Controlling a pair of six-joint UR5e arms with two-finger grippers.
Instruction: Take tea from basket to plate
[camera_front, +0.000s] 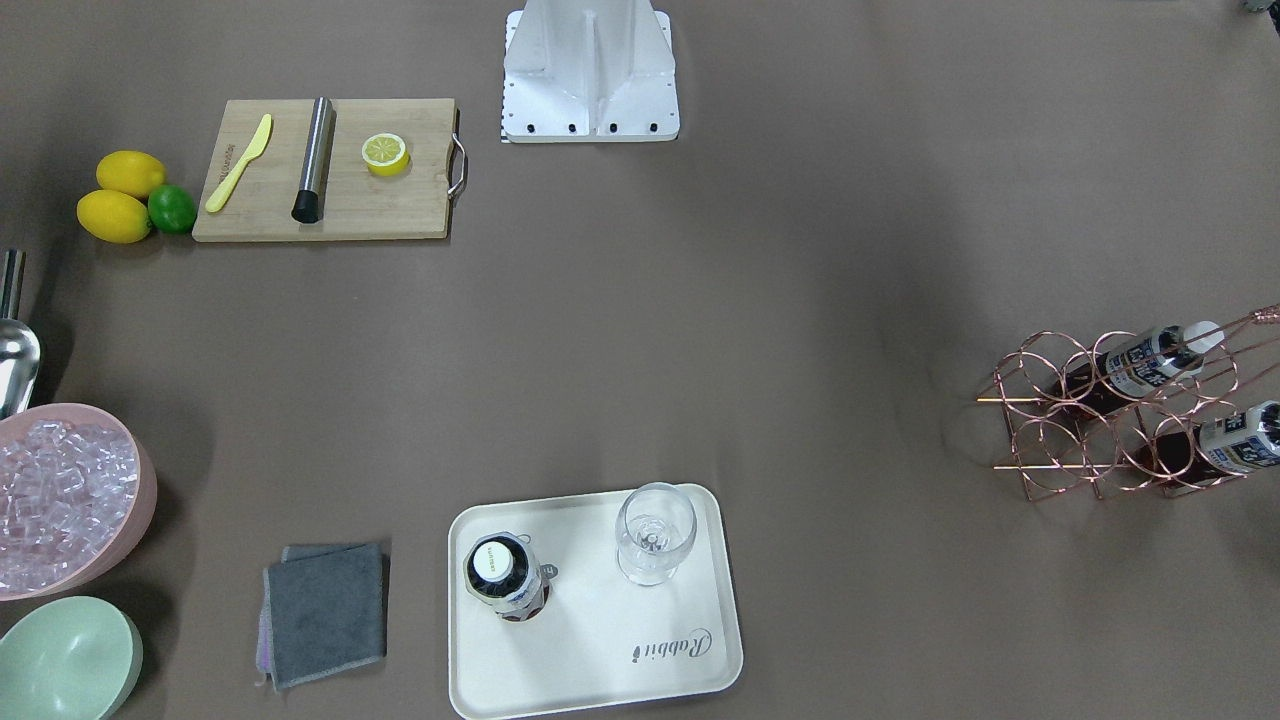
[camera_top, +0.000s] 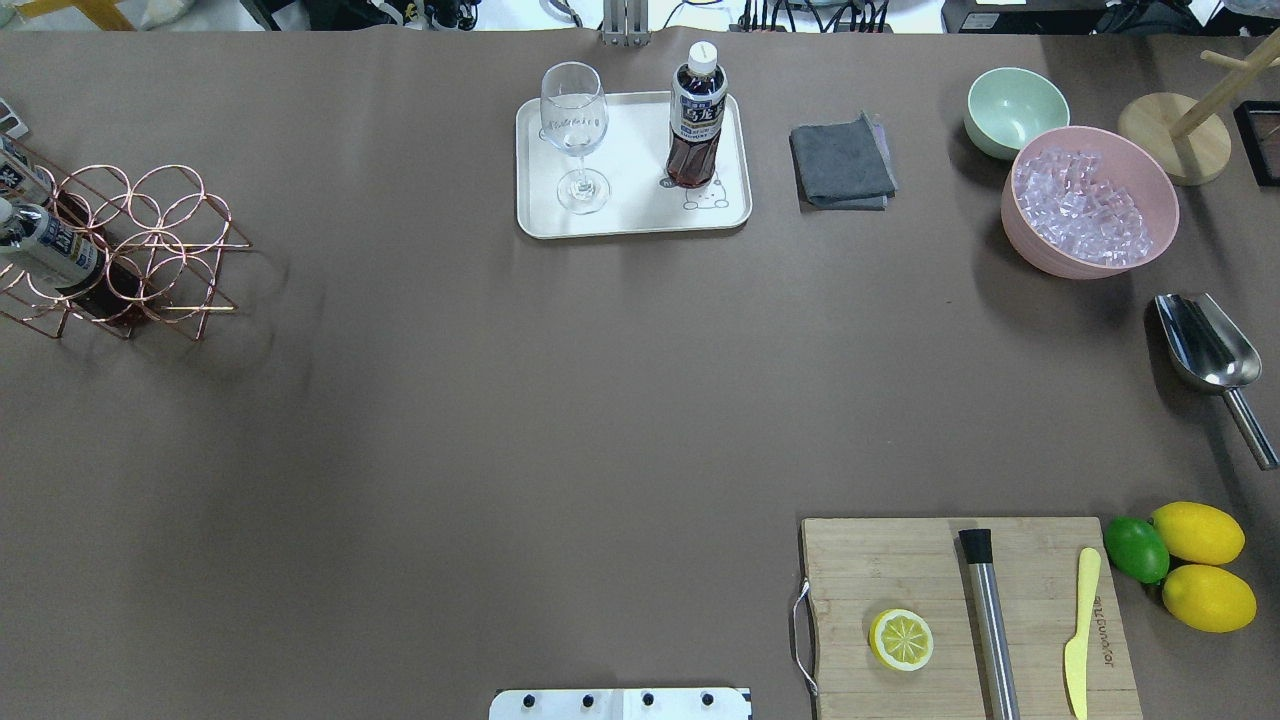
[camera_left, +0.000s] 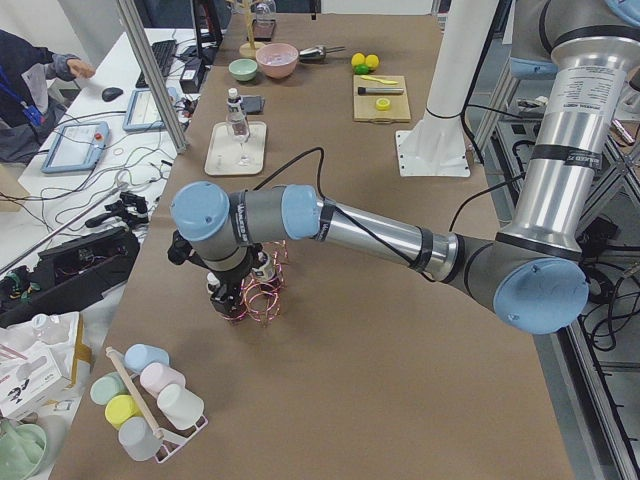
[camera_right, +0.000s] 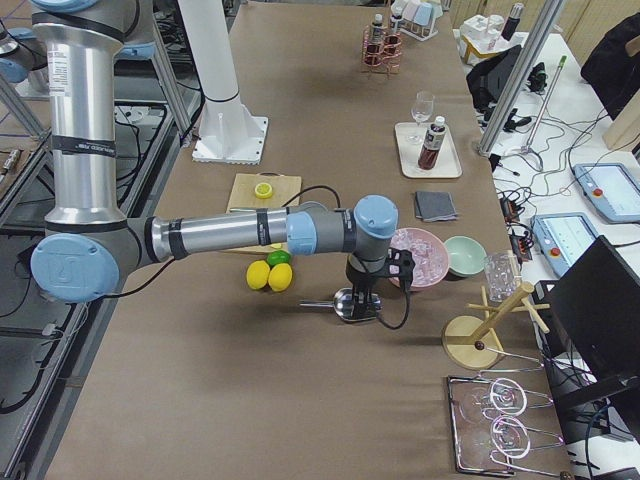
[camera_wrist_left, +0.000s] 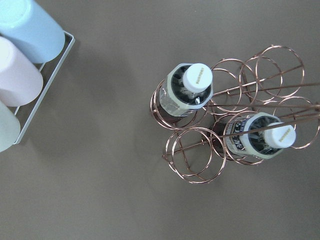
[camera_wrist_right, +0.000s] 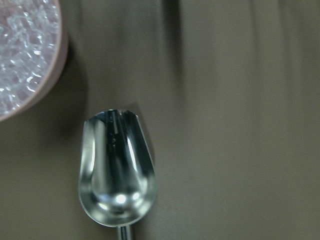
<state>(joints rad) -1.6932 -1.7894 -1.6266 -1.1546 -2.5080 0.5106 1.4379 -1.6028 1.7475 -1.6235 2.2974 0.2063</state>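
On the plate (camera_top: 640, 215), one tea (camera_top: 697, 115) was seen upright, two more in the basket (camera_front: 1110, 415). Closure of left gripper (camera_left: 228, 300) and right gripper (camera_right: 362, 290) could not be determined. The basket could be dragged if a tea were snagged.

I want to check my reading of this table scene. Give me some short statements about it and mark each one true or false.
1. One tea bottle stands upright on the plate. True.
2. The wire basket is empty. False: two bottles sit in it.
3. The wine glass lies on its side. False: it stands upright on the plate, beside the tea bottle.
4. The pink bowl holds ice cubes. True.
5. The metal scoop lies outside the pink bowl, close to it. True.
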